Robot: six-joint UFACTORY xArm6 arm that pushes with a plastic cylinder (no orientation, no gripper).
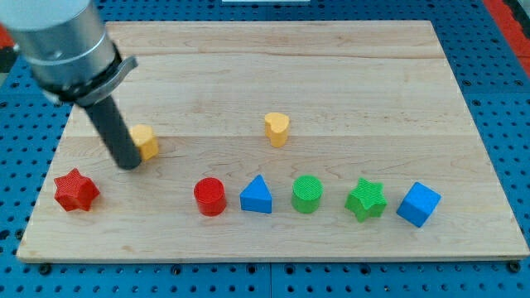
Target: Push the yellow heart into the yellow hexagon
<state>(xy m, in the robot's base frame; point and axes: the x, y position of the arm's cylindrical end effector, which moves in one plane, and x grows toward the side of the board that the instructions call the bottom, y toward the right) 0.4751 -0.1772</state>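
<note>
Wooden board [348, 74] on blue pegboard [497, 50]; my tip [129, 163] touches yellow hexagon [146, 141].

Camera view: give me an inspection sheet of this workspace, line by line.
Surface: pale wooden board lying on a blue perforated base.
Job's things: yellow heart near the board's middle; yellow hexagon far off toward the view's left, the two well apart.
Clutter: a row along the view's bottom: red star, red cylinder, blue triangle, green cylinder, green star, blue cube.
Tool: a dark rod; my tip sits right beside the hexagon, on its left in the view, far from the heart.
Cables: nothing seen.
Surroundings: red strips at the top corners, too cropped to identify.
</note>
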